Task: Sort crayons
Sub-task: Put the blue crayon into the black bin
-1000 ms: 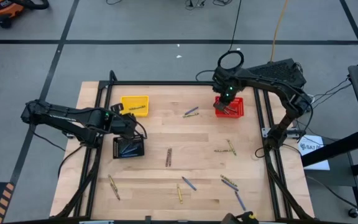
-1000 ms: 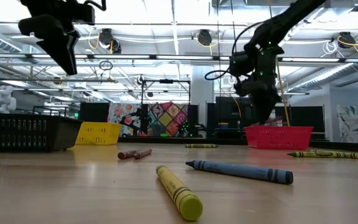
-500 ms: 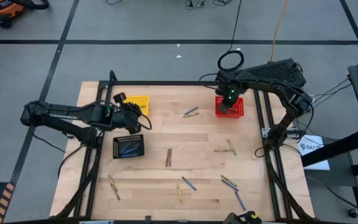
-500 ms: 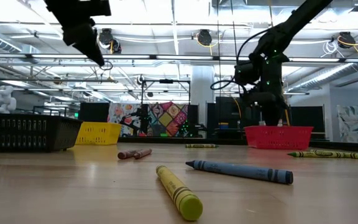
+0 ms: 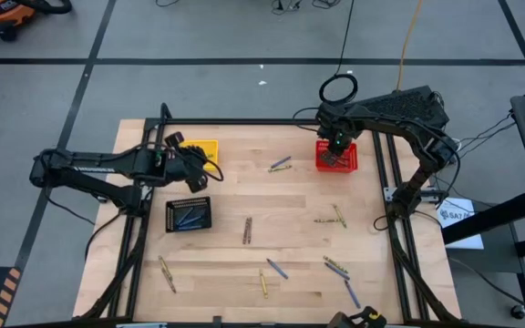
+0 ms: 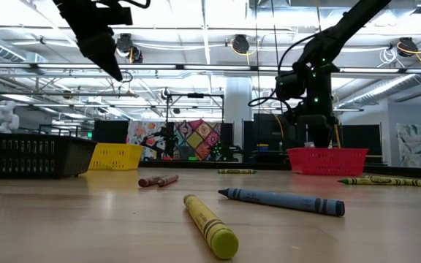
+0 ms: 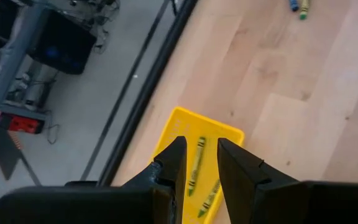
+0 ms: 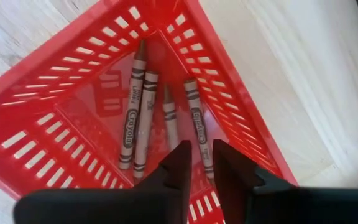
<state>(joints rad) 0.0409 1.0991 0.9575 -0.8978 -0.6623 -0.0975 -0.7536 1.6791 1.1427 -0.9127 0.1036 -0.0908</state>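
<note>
Crayons [image 5: 247,229] lie scattered over the wooden table [image 5: 235,196] in the high view: thin short sticks in yellow, blue-grey and brown-red, pointing every way, most near the front edge. More blue ones lie in the black basket [image 5: 188,214]. The left gripper [image 5: 195,157] hangs over the yellow basket [image 5: 205,150], the right gripper [image 5: 338,144] over the red basket [image 5: 337,157].

In the low view, a yellow crayon [image 6: 210,225] points toward the camera and a blue-grey one [image 6: 281,201] lies crosswise behind it.

The left wrist view shows two yellow crayons [image 7: 196,165] lying lengthwise in the yellow basket, seen through the slightly parted, empty fingers [image 7: 176,160].

The right wrist view shows four brown-red crayons [image 8: 132,112] lying roughly parallel on the red basket's floor; the fingers [image 8: 180,163] stand a little apart above them, grasping nothing.
</note>
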